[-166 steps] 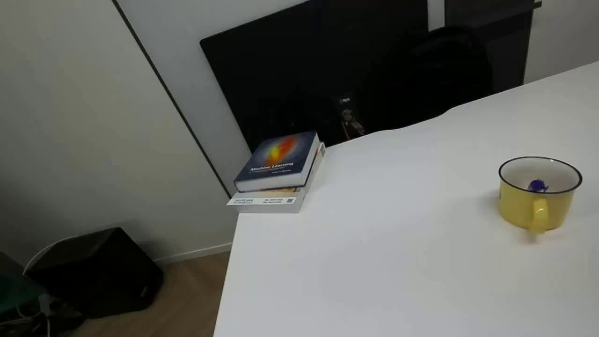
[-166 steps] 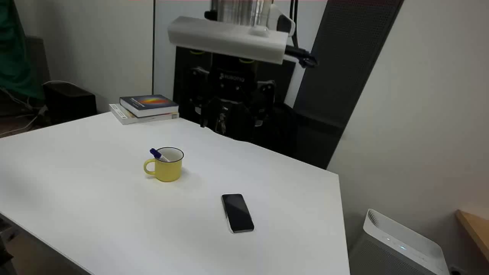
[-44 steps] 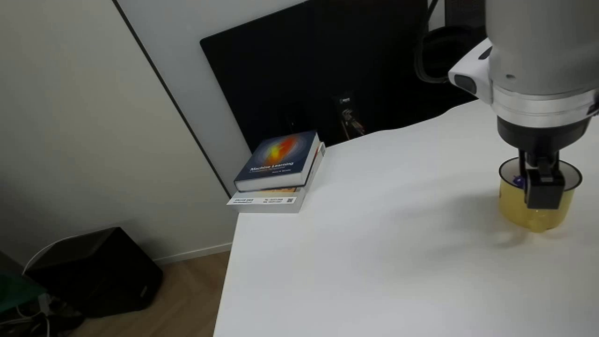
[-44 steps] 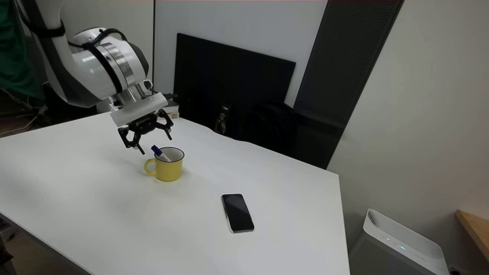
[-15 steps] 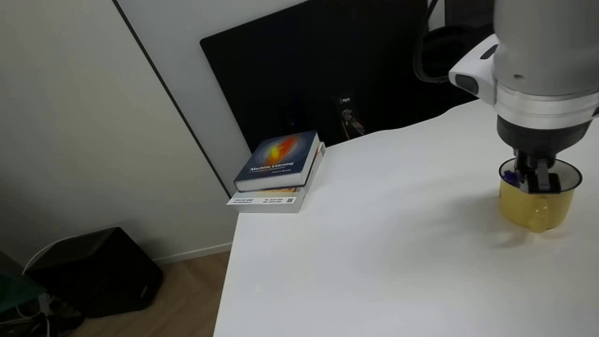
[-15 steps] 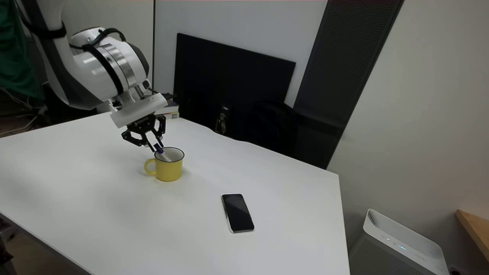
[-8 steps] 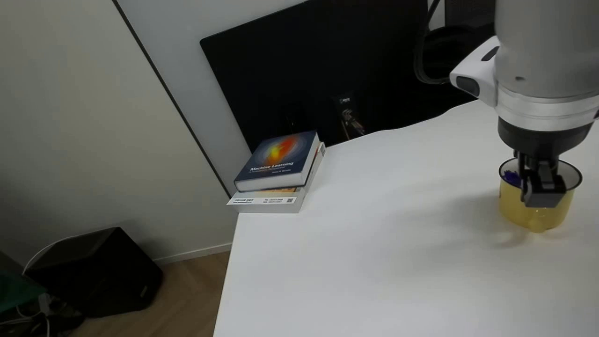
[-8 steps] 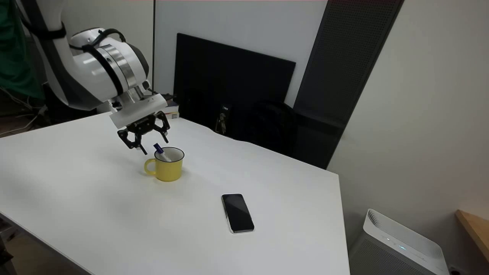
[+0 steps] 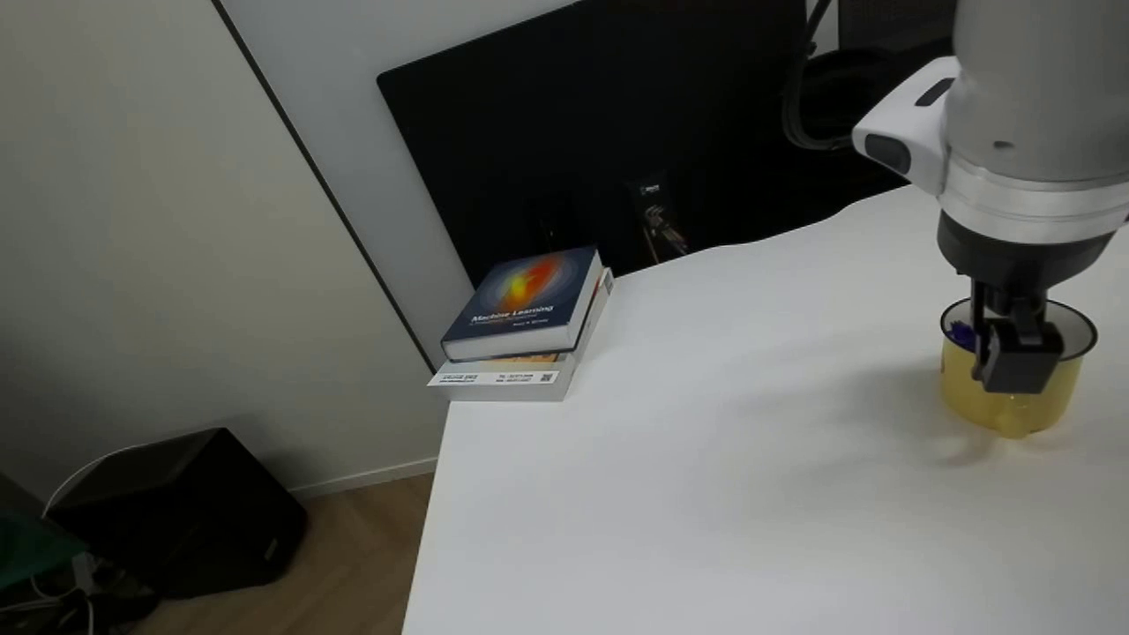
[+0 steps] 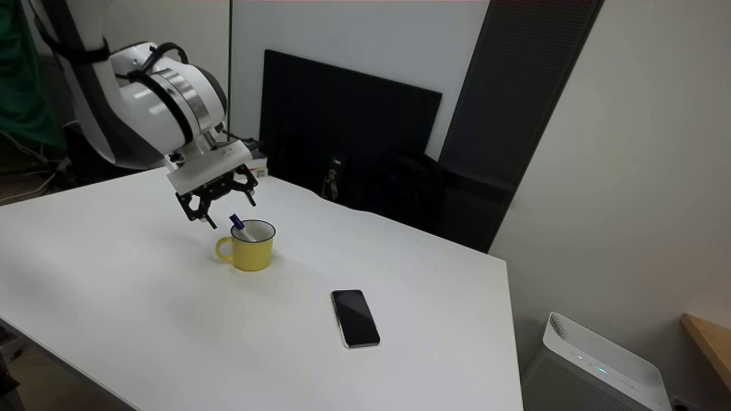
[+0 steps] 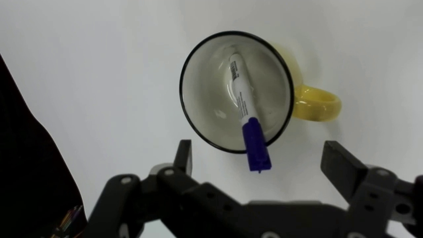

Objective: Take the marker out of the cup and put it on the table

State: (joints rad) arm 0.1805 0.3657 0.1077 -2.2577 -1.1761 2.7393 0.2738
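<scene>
A yellow cup with a black rim stands upright on the white table, seen in both exterior views [image 9: 966,397] [image 10: 252,258] and the wrist view [image 11: 205,96]. A white marker [image 11: 243,89] with a blue cap leans inside it, the cap sticking out over the rim; the cap shows in both exterior views [image 9: 960,334] [image 10: 236,221]. My gripper [image 11: 257,152] is open, its fingers wide apart on either side of the cap with gaps on both sides. In the exterior views the gripper [image 10: 233,216] [image 9: 1019,348] hovers just above the cup, holding nothing.
A black phone [image 10: 355,318] lies on the table [image 10: 171,319] some way from the cup. Two stacked books [image 9: 529,309] lie at a table corner. A dark panel [image 10: 342,103] stands behind the table edge, and a white appliance [image 10: 599,371] stands beside the table.
The arm has come over the cup. One second ago the fingers were close together around the cap; they have since opened wide and risen slightly. The marker has shifted in the cup.
</scene>
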